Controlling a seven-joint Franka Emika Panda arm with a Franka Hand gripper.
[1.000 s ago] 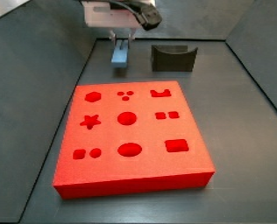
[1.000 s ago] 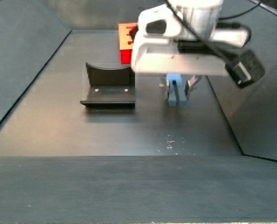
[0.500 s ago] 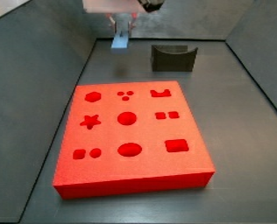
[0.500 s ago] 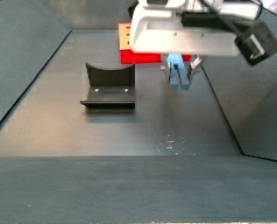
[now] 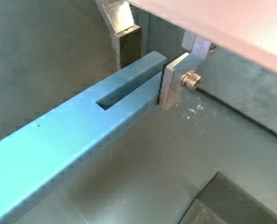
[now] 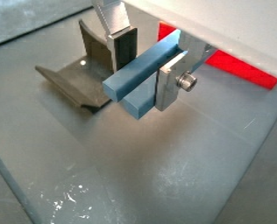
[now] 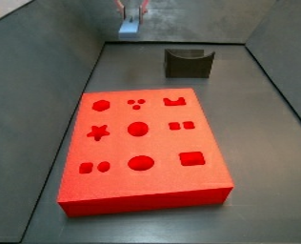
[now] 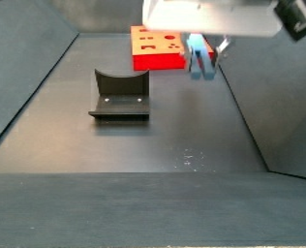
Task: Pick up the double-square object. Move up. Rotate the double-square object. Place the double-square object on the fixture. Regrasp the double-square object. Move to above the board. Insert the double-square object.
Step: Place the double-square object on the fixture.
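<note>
Dark grey floor (image 8: 142,145) under everything, with the red board (image 7: 143,143) lying flat and the notched fixture (image 8: 118,95) standing apart from it. High above, well off the floor, the gripper (image 6: 144,63) clamped on the blue bar (image 5: 76,140), silver fingers (image 6: 166,86) pressed against both its sides.

Counted across the views: one gripper (image 6: 138,54) at upper centre of a wrist view clamping one double-square object (image 6: 142,75), one fixture (image 7: 188,63) at upper right of a side view, one board (image 7: 143,148) mid-frame.
</note>
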